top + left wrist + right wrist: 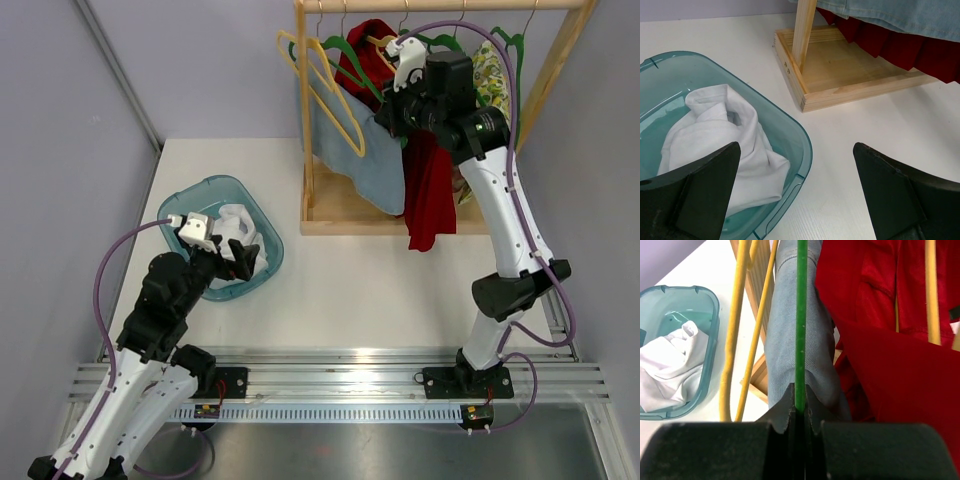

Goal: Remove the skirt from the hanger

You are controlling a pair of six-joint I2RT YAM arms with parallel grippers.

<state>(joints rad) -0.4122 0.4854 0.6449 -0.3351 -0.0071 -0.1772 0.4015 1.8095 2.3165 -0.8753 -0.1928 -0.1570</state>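
Note:
A light blue denim skirt (362,165) hangs on a green hanger (347,57) from the wooden rack's rail. My right gripper (393,108) is up at the rack. In the right wrist view it (800,405) is shut on the green hanger's wire (801,315), with the skirt (782,340) draped just beyond the fingertips. My left gripper (245,262) is open and empty, well above the right rim of the teal basin (200,192). In the left wrist view it (796,146) is spread wide, and the skirt's hem (900,15) shows at the top.
A red garment (430,195) hangs right of the skirt, an empty yellow hanger (325,85) left of it, and a floral garment (490,75) far right. The rack has a wooden base (340,215). A white cloth (235,225) lies in the basin.

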